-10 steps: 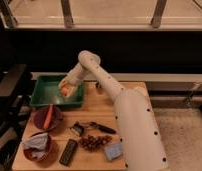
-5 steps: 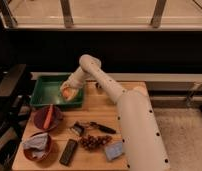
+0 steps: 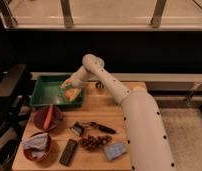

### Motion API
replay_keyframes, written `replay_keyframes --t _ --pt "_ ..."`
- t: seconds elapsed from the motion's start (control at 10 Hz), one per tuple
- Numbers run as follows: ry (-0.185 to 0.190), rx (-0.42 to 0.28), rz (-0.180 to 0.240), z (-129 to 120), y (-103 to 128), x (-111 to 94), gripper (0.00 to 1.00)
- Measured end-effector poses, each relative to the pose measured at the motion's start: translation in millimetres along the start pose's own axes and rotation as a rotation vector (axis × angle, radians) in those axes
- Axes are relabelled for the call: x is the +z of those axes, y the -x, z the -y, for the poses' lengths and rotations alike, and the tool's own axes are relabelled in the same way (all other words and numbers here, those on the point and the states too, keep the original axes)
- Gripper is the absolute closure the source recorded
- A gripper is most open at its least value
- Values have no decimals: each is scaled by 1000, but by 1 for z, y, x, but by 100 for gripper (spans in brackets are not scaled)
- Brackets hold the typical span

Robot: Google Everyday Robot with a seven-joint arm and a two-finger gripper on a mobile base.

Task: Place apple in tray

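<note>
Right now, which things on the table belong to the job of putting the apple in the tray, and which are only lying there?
For the job: apple, inside the tray; claw, over the tray at the apple.

Lying about: carrot in a red bowl, cloth in a second bowl, grapes, remote, blue sponge.

Materials and finishes seen

A pale, smooth gripper (image 3: 69, 90) is seen upper left, over a glossy green plastic tray (image 3: 44, 82) on a matt wooden table (image 3: 106, 107).
</note>
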Motion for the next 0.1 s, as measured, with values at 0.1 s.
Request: replay_keyframes --t 0.1 --pt "-1 1 0 -1 -1 -1 20"
